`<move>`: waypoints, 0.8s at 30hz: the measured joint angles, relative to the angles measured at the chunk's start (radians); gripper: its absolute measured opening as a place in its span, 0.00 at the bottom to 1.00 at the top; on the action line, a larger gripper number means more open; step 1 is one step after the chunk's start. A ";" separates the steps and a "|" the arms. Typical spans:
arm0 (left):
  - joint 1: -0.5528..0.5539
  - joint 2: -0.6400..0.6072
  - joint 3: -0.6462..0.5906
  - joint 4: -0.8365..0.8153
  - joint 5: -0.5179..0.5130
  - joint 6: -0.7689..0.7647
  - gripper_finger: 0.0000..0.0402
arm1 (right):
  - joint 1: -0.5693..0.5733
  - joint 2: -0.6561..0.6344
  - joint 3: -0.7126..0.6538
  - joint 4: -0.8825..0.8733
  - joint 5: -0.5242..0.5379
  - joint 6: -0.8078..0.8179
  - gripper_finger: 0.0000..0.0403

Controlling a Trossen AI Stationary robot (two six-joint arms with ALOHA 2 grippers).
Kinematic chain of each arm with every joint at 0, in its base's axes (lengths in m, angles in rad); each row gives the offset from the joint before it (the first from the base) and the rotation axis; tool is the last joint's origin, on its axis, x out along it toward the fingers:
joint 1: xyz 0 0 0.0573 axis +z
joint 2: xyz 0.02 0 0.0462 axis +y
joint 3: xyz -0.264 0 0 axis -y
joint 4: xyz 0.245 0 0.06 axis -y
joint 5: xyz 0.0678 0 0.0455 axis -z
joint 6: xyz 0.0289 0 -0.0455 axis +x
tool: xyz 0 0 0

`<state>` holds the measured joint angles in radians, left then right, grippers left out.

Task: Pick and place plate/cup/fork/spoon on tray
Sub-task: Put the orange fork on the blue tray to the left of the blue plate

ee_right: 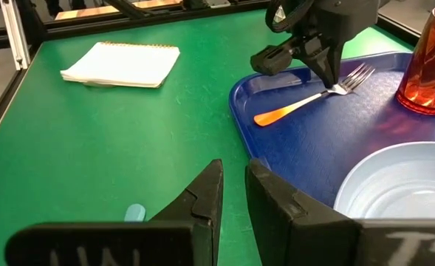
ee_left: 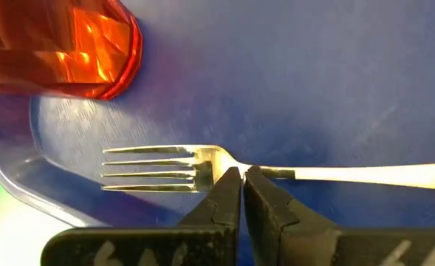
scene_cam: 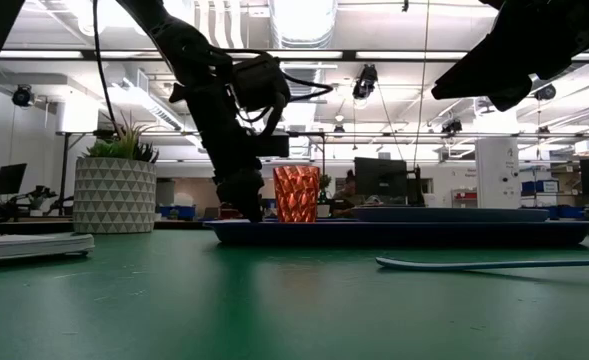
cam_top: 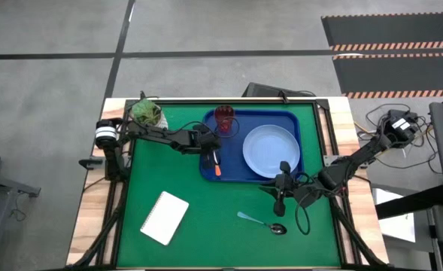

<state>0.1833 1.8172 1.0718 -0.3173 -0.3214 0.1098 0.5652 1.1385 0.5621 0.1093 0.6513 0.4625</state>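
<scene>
Three pieces, plate (cam_top: 271,149), cup (cam_top: 224,117) and fork (cam_top: 216,162), sit on the tray (cam_top: 296,172), the left gripper (ee_left: 242,177) pinched on the fork's neck at nine o'clock, apparently to settle it flat; the spoon (cam_top: 261,222) waits on the bench (cam_top: 206,241) below the narrowly parted right gripper (cam_top: 281,202).

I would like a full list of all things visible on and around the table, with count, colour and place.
tray: one, dark blue, far middle of the mat
plate: one, light blue, on the tray's right part
cup: one, dark red, tray's far left corner
fork: one, silver with orange handle, on the tray's left edge
spoon: one, teal handle, on the mat near the tray
notepad: one, white, mat's near left
plant pot: one, white, far left corner
left end effector: shut, at the fork's neck
right end effector: slightly apart, above the mat near the spoon
</scene>
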 joint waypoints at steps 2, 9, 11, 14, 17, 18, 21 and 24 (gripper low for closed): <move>0.000 0.000 0.000 -0.011 0.001 -0.001 0.00 | 0.000 0.000 0.000 0.000 -0.001 0.001 0.12; -0.006 0.000 -0.033 -0.015 0.003 -0.001 0.00 | 0.000 0.000 0.000 0.000 -0.005 0.008 0.12; -0.004 0.004 -0.048 0.022 0.002 -0.001 0.00 | 0.000 0.000 0.000 0.000 -0.005 0.008 0.12; -0.004 0.006 -0.051 0.054 0.001 0.000 0.00 | 0.000 0.000 0.000 0.000 -0.005 0.008 0.12; -0.004 0.013 -0.050 0.090 0.001 0.001 0.00 | 0.000 0.000 0.000 0.000 -0.005 0.008 0.12; -0.003 0.014 -0.051 0.101 0.002 0.001 0.00 | 0.000 0.000 0.000 0.000 -0.005 0.007 0.12; -0.002 0.015 -0.051 0.116 0.004 0.001 0.00 | 0.000 0.000 0.000 0.000 -0.005 0.008 0.12; -0.002 0.015 -0.051 0.130 0.006 0.001 0.00 | 0.000 0.000 0.000 0.000 -0.005 0.008 0.12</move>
<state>0.1814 1.8320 1.0210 -0.1877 -0.3149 0.1104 0.5655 1.1385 0.5617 0.1093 0.6468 0.4706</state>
